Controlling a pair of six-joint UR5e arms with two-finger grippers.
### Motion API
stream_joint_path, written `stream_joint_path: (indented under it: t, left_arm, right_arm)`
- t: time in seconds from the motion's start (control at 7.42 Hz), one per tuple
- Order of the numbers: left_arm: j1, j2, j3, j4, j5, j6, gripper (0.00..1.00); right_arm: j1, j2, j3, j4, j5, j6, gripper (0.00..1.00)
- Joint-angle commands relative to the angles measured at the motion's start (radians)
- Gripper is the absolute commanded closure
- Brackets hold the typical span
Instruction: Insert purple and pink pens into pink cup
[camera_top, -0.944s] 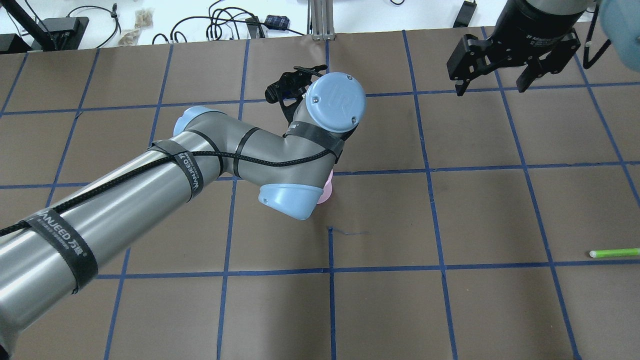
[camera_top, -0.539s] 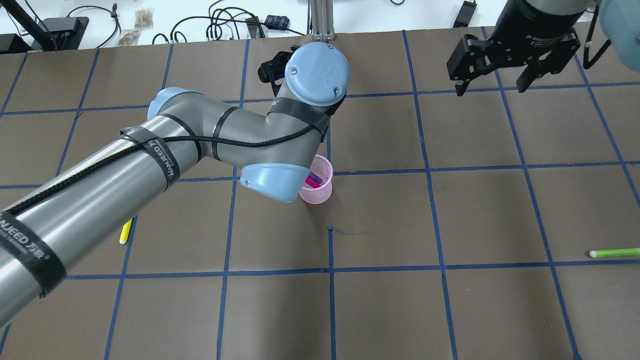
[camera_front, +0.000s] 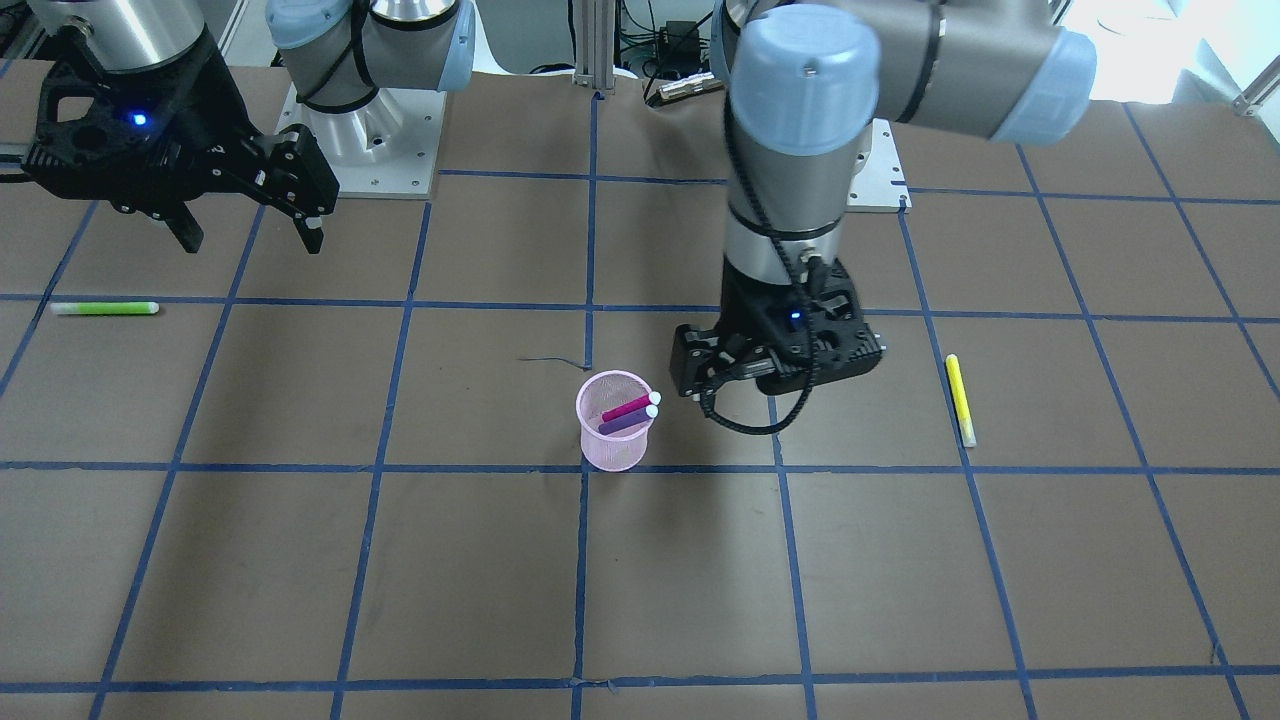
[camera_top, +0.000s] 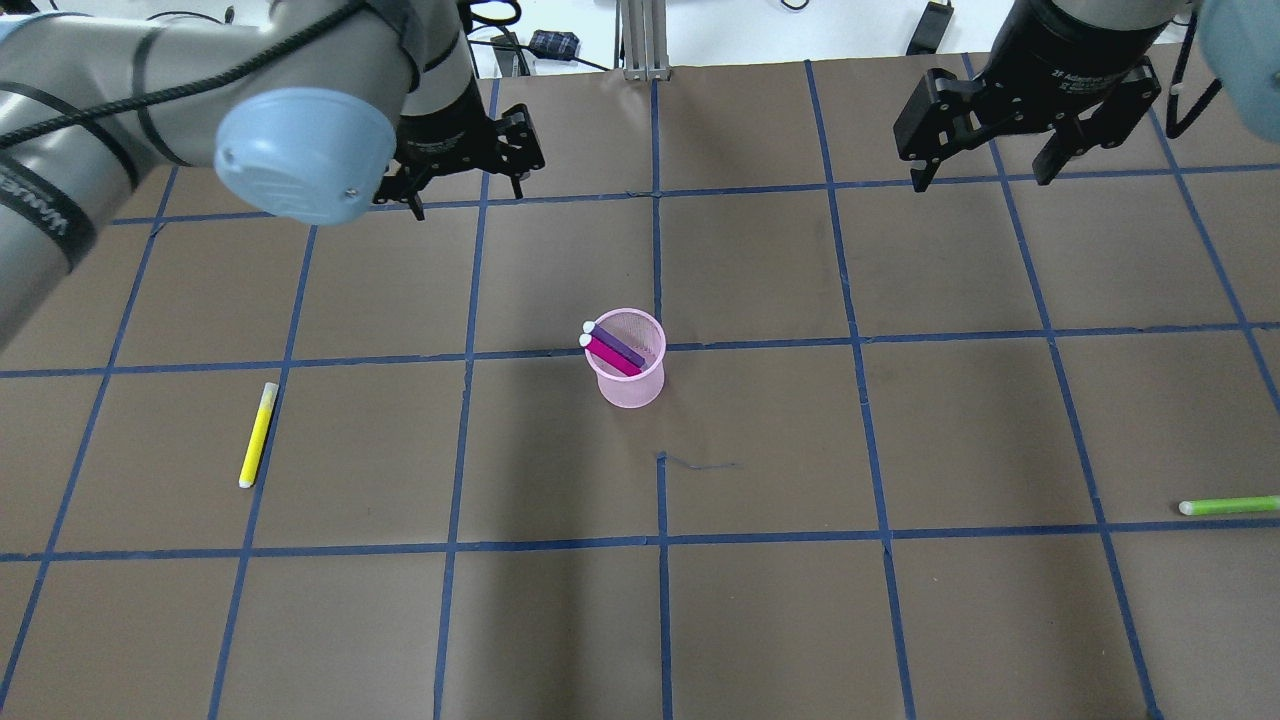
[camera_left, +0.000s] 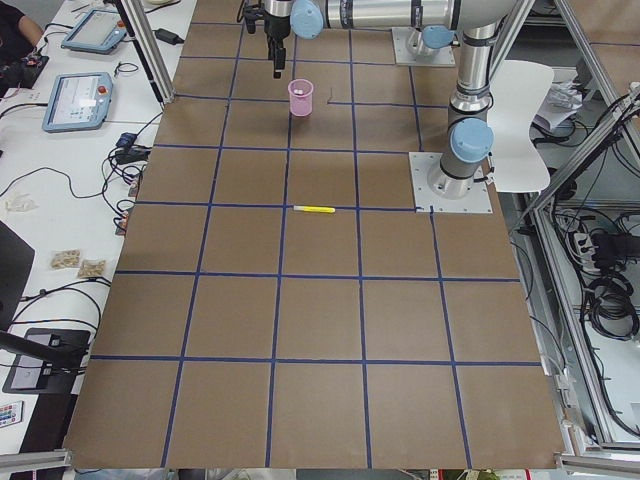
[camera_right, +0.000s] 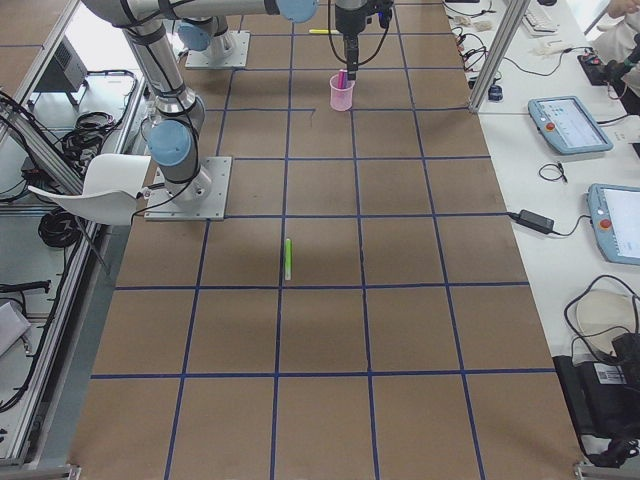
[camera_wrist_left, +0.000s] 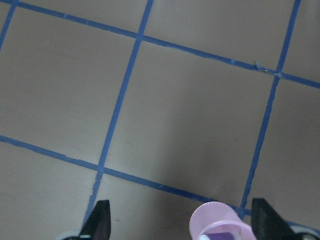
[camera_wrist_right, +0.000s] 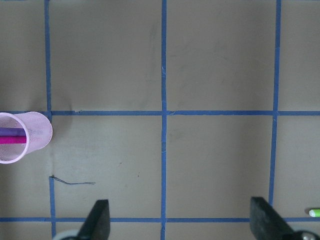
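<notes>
The pink mesh cup (camera_top: 632, 380) stands upright near the table's middle. A purple pen (camera_top: 625, 347) and a pink pen (camera_top: 612, 357) lean inside it, white caps at the rim. Cup (camera_front: 613, 445) and both pens also show in the front view. My left gripper (camera_top: 465, 190) is open and empty, raised, to the left of the cup and beyond it. Its wrist view shows the cup (camera_wrist_left: 220, 222) at the bottom edge between the fingers. My right gripper (camera_top: 982, 178) is open and empty, high at the far right. Its wrist view has the cup (camera_wrist_right: 25, 137) at the left.
A yellow pen (camera_top: 258, 435) lies on the table at the left. A green pen (camera_top: 1228, 506) lies at the right edge. The table is brown paper with a blue tape grid (camera_top: 660, 545). Cables and boxes lie beyond the far edge.
My left arm has swung away from over the cup, to the left and farther out, uncovering the cup with both pens in it. The right arm has not moved.
</notes>
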Motion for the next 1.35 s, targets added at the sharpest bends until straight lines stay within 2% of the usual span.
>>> stream_joint_path:
  t: [0.0,0.27,0.81,1.21]
  left_arm:
    - [0.155,0.048,-0.002,-0.130,-0.038,0.123,0.00]
    - [0.224,0.111,0.006,-0.225,-0.051,0.319,0.00]
    - [0.220,0.200,-0.091,-0.247,-0.091,0.334,0.00]
    - [0.186,0.205,-0.102,-0.247,-0.078,0.334,0.00]
  right_arm:
    - [0.000,0.000,0.000,0.001,0.000,0.000,0.00]
    - [0.000,0.000,0.000,0.001,0.000,0.000,0.00]
    - [0.000,0.000,0.000,0.001,0.000,0.002,0.00]
    - [0.000,0.002,0.000,0.000,0.000,0.000,0.00]
